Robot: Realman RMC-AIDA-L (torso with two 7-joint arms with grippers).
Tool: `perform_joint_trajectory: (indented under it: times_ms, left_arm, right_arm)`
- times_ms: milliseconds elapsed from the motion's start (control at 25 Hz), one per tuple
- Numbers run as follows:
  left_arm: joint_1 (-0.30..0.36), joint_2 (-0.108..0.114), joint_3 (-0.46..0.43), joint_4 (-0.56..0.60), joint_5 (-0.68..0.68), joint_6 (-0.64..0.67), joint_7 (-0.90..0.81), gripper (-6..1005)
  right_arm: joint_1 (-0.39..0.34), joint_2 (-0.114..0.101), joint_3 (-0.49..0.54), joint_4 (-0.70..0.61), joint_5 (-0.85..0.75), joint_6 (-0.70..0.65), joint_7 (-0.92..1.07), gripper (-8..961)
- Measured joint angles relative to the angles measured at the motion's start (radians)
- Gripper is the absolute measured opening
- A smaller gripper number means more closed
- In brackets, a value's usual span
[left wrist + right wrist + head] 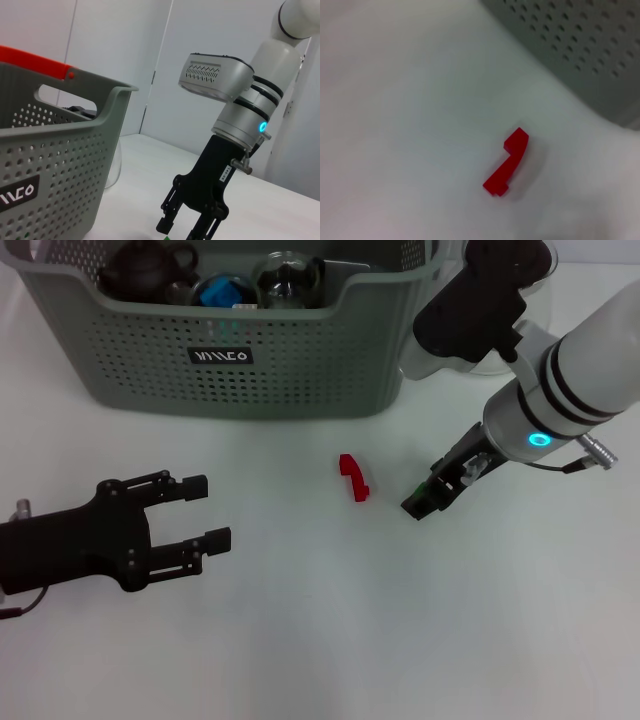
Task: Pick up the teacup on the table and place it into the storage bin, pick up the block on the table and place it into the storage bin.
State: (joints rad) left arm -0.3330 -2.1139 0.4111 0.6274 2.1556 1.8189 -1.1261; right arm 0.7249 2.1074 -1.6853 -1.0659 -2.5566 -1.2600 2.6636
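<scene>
At lower left the left gripper [205,512] idles, jaws spread; top centre sits the storage bin [300,370]; the flat red block [353,477] lies mid-frame, where the right gripper [425,500], jaws slightly parted, could skid it away.

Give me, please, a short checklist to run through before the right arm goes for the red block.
1. Red block lies alone on the white table, nothing touching it: ok.
2. Right gripper is low, beside the block and apart from it, not yet around it: not ok for closing.
3. Right gripper has a green block between its jaws, jaws apart: not ok.
4. Storage bin stands open-topped behind the block, already holding a dark teapot and glassware: room for the block cannot tell.
5. Left gripper hovers open off to the side, away from the block: ok.
</scene>
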Motion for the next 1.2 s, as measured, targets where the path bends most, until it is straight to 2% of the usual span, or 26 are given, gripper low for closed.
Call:
perform_joint_trajectory:
  times_ms: [520,720,800,920,1000,1120,1200]
  left_arm:
    - [-0.003,0.0,0.0,-0.008,0.001,-0.009,-0.003,732]
    - [0.0,0.0,0.0,-0.008,0.001,-0.009,-0.003,733]
    - [0.002,0.0,0.0,-0.008,0.001,-0.009,-0.003,733]
    - [0.003,0.0,-0.002,-0.008,0.002,-0.009,-0.004,733]
    - [0.003,0.0,-0.007,-0.008,0.004,-0.008,-0.004,733]
    - [0.003,0.0,-0.013,-0.008,0.004,-0.007,-0.004,733]
    - [0.003,0.0,-0.014,-0.008,0.003,-0.005,-0.004,733]
  right_arm:
    - [0.003,0.0,-0.017,0.04,0.023,0.031,0.0,561]
    - [-0.006,-0.005,-0.004,0.008,0.042,0.009,0.0,539]
    - [-0.02,-0.008,0.022,-0.044,0.044,-0.034,-0.004,498]
    - [-0.066,-0.01,0.127,-0.212,0.057,-0.175,-0.034,436]
    - [-0.103,-0.01,0.218,-0.348,0.108,-0.274,-0.066,436]
    - [-0.135,-0.011,0.417,-0.542,0.298,-0.415,-0.127,435]
    - [-0.127,-0.014,0.521,-0.593,0.425,-0.449,-0.158,435]
